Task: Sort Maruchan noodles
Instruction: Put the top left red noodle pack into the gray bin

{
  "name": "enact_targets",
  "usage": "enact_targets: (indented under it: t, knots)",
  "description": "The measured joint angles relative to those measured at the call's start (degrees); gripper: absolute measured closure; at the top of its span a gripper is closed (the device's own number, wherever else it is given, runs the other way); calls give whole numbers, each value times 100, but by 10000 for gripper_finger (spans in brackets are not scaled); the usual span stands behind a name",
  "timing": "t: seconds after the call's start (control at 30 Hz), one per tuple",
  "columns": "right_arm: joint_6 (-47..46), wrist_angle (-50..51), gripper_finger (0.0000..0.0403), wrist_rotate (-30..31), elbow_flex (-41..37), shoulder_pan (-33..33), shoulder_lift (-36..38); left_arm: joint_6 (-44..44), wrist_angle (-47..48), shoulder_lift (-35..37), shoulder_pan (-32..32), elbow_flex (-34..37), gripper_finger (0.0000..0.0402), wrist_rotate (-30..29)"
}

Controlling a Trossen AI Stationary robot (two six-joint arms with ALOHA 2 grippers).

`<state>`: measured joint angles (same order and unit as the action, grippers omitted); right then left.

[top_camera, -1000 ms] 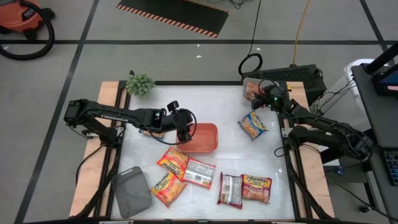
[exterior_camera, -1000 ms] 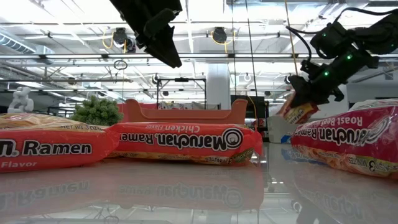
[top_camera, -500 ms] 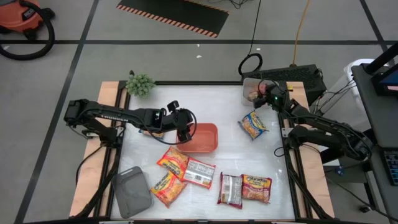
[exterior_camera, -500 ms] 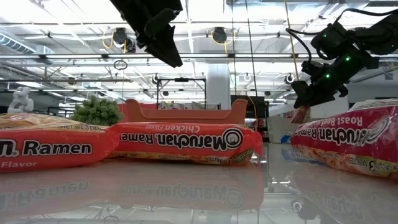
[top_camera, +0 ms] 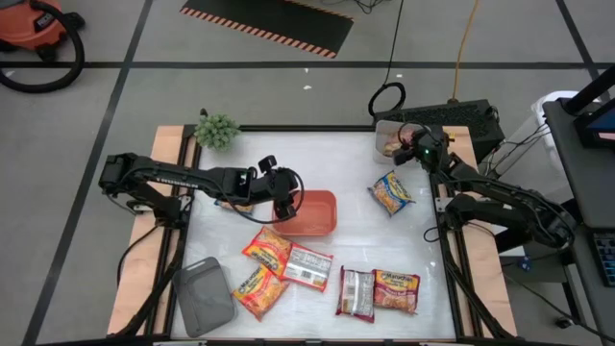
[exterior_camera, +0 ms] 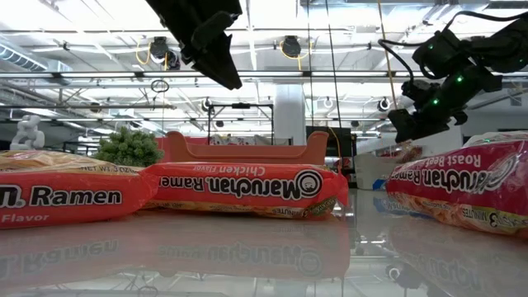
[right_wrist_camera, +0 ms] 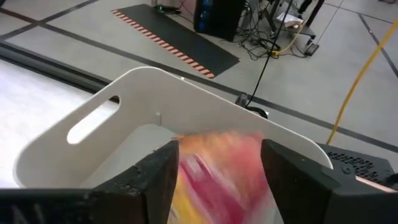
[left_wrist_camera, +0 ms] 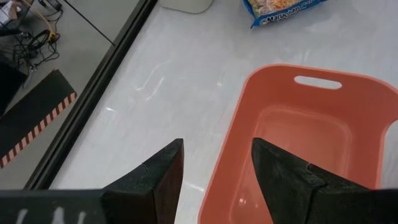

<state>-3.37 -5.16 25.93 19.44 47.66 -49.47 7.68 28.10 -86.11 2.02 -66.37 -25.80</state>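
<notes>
My right gripper [top_camera: 404,150] [right_wrist_camera: 221,152] hangs open over the white tray [top_camera: 381,131] [right_wrist_camera: 186,87] at the table's far right corner. A red-pink and yellow Maruchan packet [right_wrist_camera: 205,180] [top_camera: 389,146] shows blurred below and between its fingers, inside the tray. My left gripper [top_camera: 285,203] [left_wrist_camera: 214,165] is open above the left rim of the red tray [top_camera: 322,217] [left_wrist_camera: 323,130], touching nothing. A blue-yellow packet [top_camera: 391,192] lies flat near the white tray. Orange packets [top_camera: 267,250] [top_camera: 258,288], a white-backed one [top_camera: 307,266] and two red ones [top_camera: 356,293] [top_camera: 397,290] lie flat toward the near edge.
A grey tray [top_camera: 205,296] sits at the near left corner and a small green plant [top_camera: 216,130] at the far left corner. Another blue packet [top_camera: 233,204] shows partly under my left arm. In the low view, red packets [exterior_camera: 247,190] [exterior_camera: 462,186] fill the foreground.
The red-pink packet that hung from my right gripper has come free and fallen into the white tray. The right gripper has stayed above the tray.
</notes>
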Motion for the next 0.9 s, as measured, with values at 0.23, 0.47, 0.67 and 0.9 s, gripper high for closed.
enact_targets:
  t: [0.23,0.47,0.67,0.9]
  knots:
    - [-186,-442,186,-164,0,-68,36,-28,52,-1,0,0,206,20]
    - [-245,-944,186,-1246,0,-264,35,-136,52,0,0,0,206,24]
    - [-530,-667,186,-1259,5,-354,35,-140,52,0,0,0,206,28]
    - [-757,772,194,-929,214,-212,26,-146,44,0,0,0,206,33]
